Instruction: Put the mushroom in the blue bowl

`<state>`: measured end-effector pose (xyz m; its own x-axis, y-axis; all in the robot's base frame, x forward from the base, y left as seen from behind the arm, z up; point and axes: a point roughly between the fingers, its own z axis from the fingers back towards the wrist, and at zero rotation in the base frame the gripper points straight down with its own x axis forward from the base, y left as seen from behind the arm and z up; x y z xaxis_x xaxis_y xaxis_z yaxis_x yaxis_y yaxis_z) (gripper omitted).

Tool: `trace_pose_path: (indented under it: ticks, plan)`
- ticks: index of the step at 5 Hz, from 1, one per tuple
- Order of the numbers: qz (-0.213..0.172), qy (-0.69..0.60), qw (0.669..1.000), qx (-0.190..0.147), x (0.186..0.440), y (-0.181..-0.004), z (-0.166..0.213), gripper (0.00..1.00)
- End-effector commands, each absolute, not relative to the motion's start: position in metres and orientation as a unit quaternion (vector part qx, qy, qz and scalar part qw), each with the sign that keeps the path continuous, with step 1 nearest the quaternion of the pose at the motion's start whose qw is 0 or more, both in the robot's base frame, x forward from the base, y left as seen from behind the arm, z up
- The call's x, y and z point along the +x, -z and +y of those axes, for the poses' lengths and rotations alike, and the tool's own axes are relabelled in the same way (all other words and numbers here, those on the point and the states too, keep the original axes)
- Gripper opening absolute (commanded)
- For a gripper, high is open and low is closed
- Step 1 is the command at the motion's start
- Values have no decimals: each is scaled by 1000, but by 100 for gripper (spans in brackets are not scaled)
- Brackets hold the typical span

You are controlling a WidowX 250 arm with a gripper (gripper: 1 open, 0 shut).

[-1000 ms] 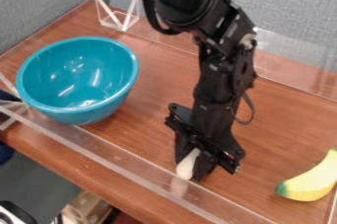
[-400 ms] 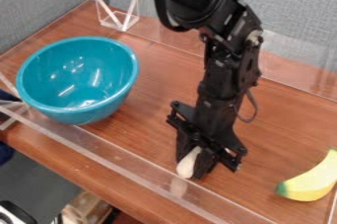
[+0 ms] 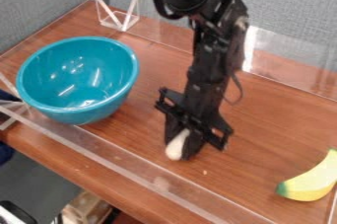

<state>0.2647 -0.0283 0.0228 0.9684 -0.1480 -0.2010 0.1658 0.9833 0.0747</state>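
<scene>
Mushroom (image 3: 175, 146) — a small cream, rounded lump — sits pinched at the tip of the gripper (image 3: 184, 141), whose jaws are clenched on it, just above the bench (image 3: 283, 129), its cap hidden from here. The blue bowl (image 3: 77, 78) lies to the left and a little farther back, well apart, mouth up — glossy, deep, smooth plastic. The bench is brown wood grain with clear plastic walls. At the near right lies a yellow banana toy (image 3: 313, 178).

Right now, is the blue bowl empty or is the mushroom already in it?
Empty. The blue bowl shows only its bare glossy inside; the mushroom sits between the fingers of the gripper, off to the bowl's right.
</scene>
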Motion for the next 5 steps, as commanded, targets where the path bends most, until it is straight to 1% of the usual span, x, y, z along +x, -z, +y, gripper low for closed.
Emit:
trace_pose_path:
  ticks: [1, 2, 3, 4, 5]
  plan:
    - [77, 73, 993, 49, 283, -29, -25, 100]
    - [80, 71, 993, 43, 283, -27, -28, 100]
    - [80, 70, 993, 43, 285, -22, -27, 0]
    - [81, 68, 993, 41, 284, -21, -29, 0]
    - [79, 64, 994, 49, 283, -34, -28, 0]
